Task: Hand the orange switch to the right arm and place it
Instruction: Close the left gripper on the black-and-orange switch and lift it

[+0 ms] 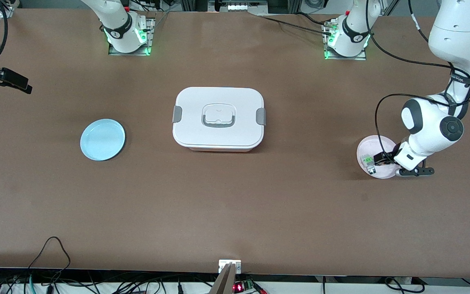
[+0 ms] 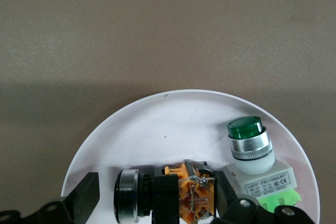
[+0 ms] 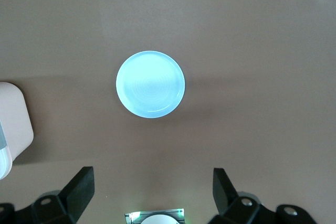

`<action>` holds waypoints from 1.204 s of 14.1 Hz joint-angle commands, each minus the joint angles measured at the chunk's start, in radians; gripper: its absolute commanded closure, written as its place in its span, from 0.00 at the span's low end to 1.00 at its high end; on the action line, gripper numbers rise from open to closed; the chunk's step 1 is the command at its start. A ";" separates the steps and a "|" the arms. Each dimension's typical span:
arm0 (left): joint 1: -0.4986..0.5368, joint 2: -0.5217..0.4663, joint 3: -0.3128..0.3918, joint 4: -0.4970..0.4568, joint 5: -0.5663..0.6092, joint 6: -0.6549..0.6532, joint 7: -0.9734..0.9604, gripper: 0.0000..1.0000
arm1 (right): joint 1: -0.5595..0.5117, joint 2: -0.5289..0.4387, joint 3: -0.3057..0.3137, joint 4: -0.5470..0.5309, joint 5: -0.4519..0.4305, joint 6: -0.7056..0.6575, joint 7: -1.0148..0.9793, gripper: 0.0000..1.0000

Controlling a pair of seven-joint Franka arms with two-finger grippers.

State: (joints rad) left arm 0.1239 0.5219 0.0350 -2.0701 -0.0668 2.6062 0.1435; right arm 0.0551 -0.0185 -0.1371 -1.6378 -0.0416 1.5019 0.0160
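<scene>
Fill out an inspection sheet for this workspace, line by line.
Surface: brown table, with a white box at its middle.
Job's things: orange switch lies on its side on the pink plate, beside a green-capped switch; blue plate toward the right arm's end holds nothing.
Clutter: closed white box with grey latches at the table's centre.
Grippers: left gripper down at the pink plate, fingers either side of the orange switch, not clearly clamped; right gripper open, over the table near the blue plate.
Cables: black cable loops beside the left arm's wrist; more hang at the table's edges.
Surroundings: two other white robot arms at the table's far edge, equipment beyond.
</scene>
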 commanded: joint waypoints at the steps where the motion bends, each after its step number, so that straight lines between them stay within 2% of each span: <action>1: 0.006 0.001 -0.007 0.004 -0.013 0.009 0.025 0.14 | 0.002 0.006 -0.003 0.015 0.016 -0.012 -0.004 0.00; 2: 0.006 0.001 -0.007 0.005 -0.013 0.009 0.025 0.19 | 0.002 0.006 -0.003 0.015 0.016 -0.012 -0.004 0.00; 4: 0.006 0.001 -0.007 0.004 -0.013 0.002 0.025 0.55 | 0.002 0.006 -0.003 0.015 0.016 -0.014 -0.007 0.00; 7: 0.006 -0.009 -0.007 0.015 -0.013 -0.046 0.024 0.74 | 0.002 0.006 -0.003 0.015 0.016 -0.015 -0.008 0.00; 9: -0.004 -0.040 -0.010 0.051 -0.013 -0.124 0.018 0.75 | 0.002 0.006 -0.003 0.013 0.016 -0.014 -0.008 0.00; 12: -0.003 -0.045 -0.010 0.165 -0.024 -0.341 0.022 0.75 | -0.001 0.015 -0.004 0.015 0.037 -0.014 -0.010 0.00; 14: -0.006 -0.058 -0.021 0.215 -0.027 -0.437 0.024 0.74 | -0.001 0.014 -0.007 0.015 0.060 -0.023 -0.013 0.00; 16: 0.014 -0.068 -0.062 0.266 -0.060 -0.548 0.039 0.74 | -0.001 0.006 -0.007 0.016 0.127 -0.051 -0.013 0.00; 17: 0.014 -0.075 -0.081 0.290 -0.123 -0.599 0.051 0.74 | -0.003 0.008 -0.012 0.016 0.172 -0.060 -0.014 0.00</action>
State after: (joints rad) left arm 0.1241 0.4620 -0.0060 -1.8289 -0.1029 2.1086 0.1484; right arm 0.0545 -0.0090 -0.1399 -1.6376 0.0615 1.4776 0.0154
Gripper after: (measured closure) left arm 0.273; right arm 0.000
